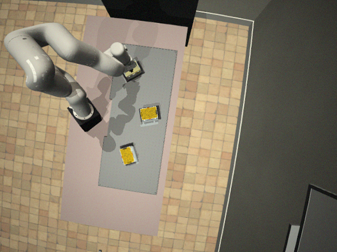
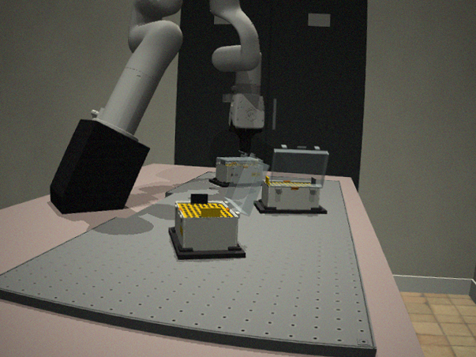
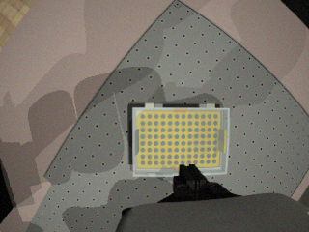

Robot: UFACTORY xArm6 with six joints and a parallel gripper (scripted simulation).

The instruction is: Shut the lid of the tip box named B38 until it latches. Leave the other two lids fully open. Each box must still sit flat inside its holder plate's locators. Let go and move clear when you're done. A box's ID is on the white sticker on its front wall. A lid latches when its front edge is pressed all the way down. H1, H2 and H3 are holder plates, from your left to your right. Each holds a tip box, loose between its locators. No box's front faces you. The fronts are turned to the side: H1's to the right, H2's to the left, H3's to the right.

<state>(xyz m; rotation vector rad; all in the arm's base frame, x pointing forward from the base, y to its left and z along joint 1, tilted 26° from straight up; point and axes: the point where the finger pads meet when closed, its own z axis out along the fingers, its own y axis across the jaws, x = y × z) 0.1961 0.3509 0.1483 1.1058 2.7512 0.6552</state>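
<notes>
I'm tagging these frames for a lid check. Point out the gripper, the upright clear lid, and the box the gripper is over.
gripper (image 2: 245,146): exterior view, dark shut fingertips.
upright clear lid (image 2: 299,164): exterior view, middle of its panel.
far tip box (image 2: 232,173): exterior view, its side wall.

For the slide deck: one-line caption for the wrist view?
Wrist view: closed, empty end effector at the near edge of a tip box with its yellow tip grid showing, on the perforated grey plate.
</notes>
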